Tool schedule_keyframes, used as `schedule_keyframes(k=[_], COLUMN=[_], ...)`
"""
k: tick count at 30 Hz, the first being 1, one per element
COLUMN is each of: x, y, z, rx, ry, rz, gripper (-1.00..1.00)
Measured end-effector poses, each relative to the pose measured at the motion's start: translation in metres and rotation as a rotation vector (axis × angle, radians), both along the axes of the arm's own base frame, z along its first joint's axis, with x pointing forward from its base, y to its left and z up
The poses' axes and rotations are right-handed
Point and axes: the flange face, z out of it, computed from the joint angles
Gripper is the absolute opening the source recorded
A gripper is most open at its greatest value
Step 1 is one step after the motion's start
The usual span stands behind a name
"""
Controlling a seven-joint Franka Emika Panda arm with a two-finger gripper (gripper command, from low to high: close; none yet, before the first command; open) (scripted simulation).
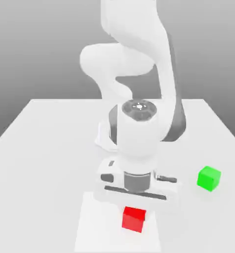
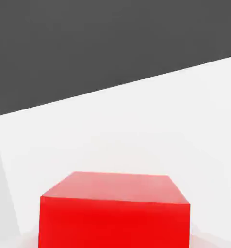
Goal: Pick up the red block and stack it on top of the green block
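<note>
While the white arm [image 1: 134, 99] bent down over the middle of the white table [image 1: 40, 148], its gripper [image 1: 135, 205] sat low in the exterior view, right at the red block [image 1: 134, 219] near the bottom centre of the frame, jaws clenched, though whether they pinched the block could not be told. The green block [image 1: 209, 178] rested apart at the right of the frame, and in the hand view the red block [image 2: 115, 213] stood on the table [image 2: 137, 126] at the lower centre
</note>
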Motion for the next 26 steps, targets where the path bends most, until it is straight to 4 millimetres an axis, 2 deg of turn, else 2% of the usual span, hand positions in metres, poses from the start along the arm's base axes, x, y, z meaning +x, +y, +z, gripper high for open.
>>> schedule_keyframes(k=[1, 2, 3, 5, 9, 13, 16, 17, 22, 23, 26], x=[-0.001, -0.004, -0.009, -0.026, -0.073, -0.129, -0.168, -0.173, -0.178, -0.179, -0.179], y=[0.000, 0.009, 0.025, 0.073, 0.153, 0.212, 0.239, 0.243, 0.246, 0.246, 0.246], z=[0.011, 0.018, 0.023, 0.030, 0.041, 0.052, 0.056, 0.051, 0.005, -0.003, -0.003], rx=[0.001, 0.004, 0.009, 0.019, 0.029, 0.022, 0.006, 0.002, -0.003, -0.002, -0.002], ry=[0.001, 0.002, 0.004, 0.008, 0.010, 0.008, 0.005, 0.004, 0.003, 0.003, 0.003], rz=[-0.001, 0.040, 0.110, 0.311, 0.715, 1.106, 1.360, 1.398, 1.434, 1.435, 1.434], gripper=[-1.00, -1.00, -1.00, -1.00, -1.00, -1.00, -1.00, -1.00, -1.00, 1.00, 1.00])
